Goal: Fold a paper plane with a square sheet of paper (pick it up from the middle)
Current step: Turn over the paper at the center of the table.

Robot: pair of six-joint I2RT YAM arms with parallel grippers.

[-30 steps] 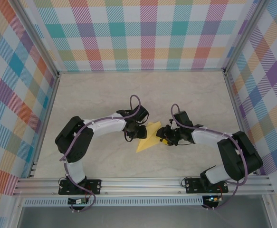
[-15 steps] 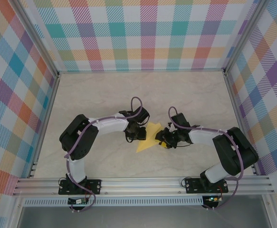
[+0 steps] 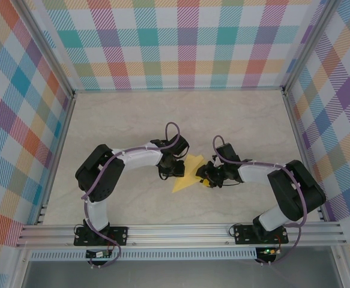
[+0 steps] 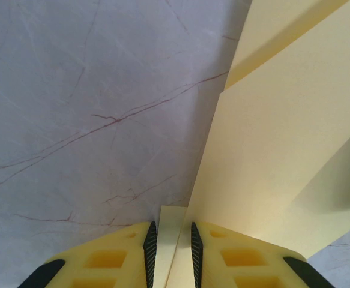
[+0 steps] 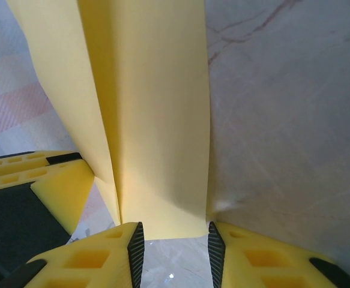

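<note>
Both grippers are at the yellow paper (image 3: 185,175) mid-table: left gripper (image 4: 171,243) has its fingers apart over a folded edge, and right gripper (image 5: 173,235) has its jaws partly apart around another folded flap. Several creased layers show already, so folding looks partway done; a finished dart with wings is not yet formed.

Matt yellow paper sheet (image 4: 271,156) lies on a smooth, veined marble-look table (image 4: 72,90); end effector fingers (image 5: 84,258) are yellow plastic.
</note>
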